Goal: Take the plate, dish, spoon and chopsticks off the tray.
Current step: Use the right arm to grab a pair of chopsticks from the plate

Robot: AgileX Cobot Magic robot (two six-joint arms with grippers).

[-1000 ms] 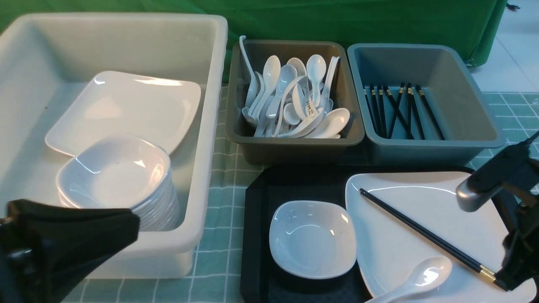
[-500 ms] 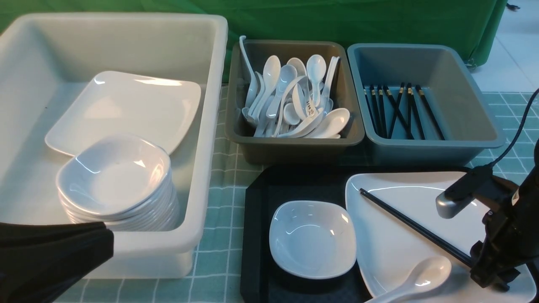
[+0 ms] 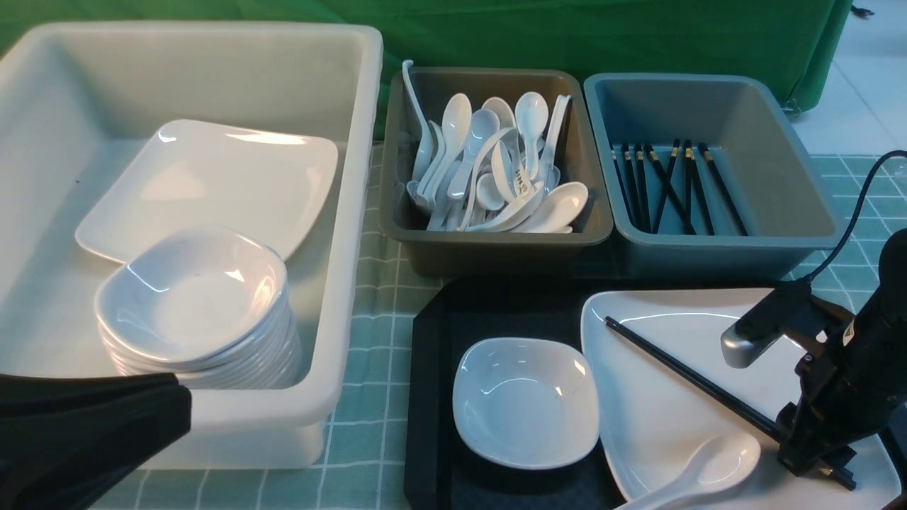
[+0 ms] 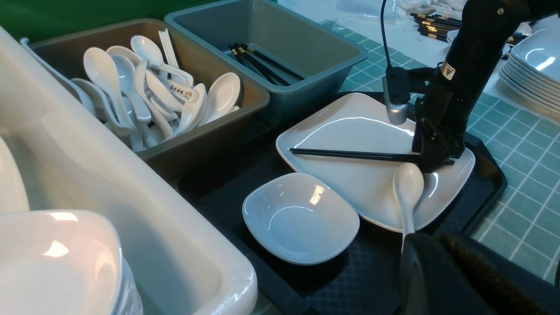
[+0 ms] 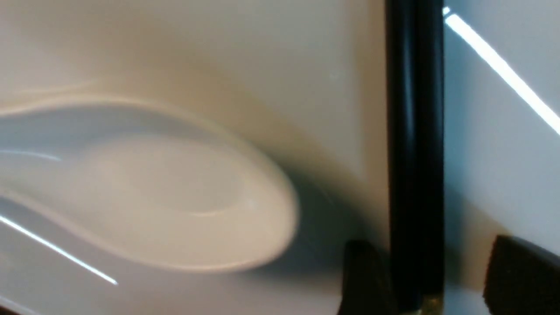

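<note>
the tray sits at the table's near edge, toward the right corner. on its left side is the dish, just beside the plate, which fills the right side. the chopsticks lie together slantwise on the plate, with the spoon nearer the table's near edge. the right jaws are down at the chopsticks' thick end, spread either side of them: one fingertip touches, the other stands apart. the left jaws hang well above the table by the near left corner; i cannot tell whether they are spread.

Chopsticks beside spoon — on plate, seemingly
</note>
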